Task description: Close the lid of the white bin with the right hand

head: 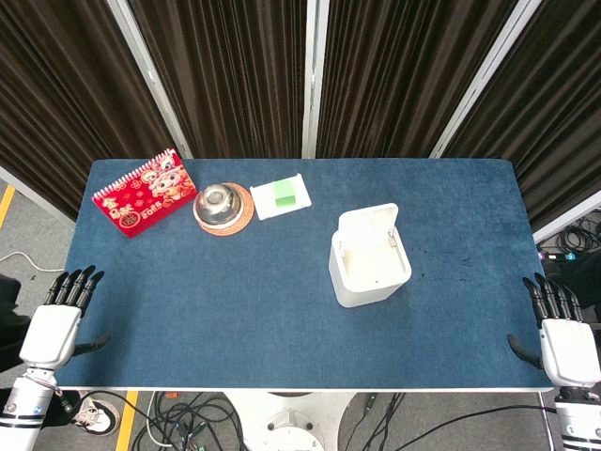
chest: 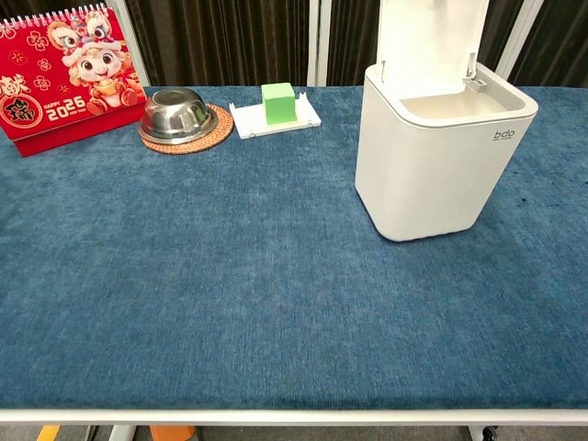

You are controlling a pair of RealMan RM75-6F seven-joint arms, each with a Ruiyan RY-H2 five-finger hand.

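Blue cloth on the table point(chest: 230, 303) fills the near ground, with nothing on its front stretch. Right of centre stands the white bin point(head: 370, 261), its lid point(head: 368, 224) swung up at the back and the inside showing. Nothing of the closing looks done, by my reckoning; the whole reach and push down remain. Off the near corners hang the right hand point(head: 563, 329) and left hand point(head: 58, 315), fingers apart, holding nothing, well away from the bin. Along the far side sit a red calendar point(head: 143, 191), a steel bowl point(head: 217, 201) on a mat, and a green block point(head: 284, 194).
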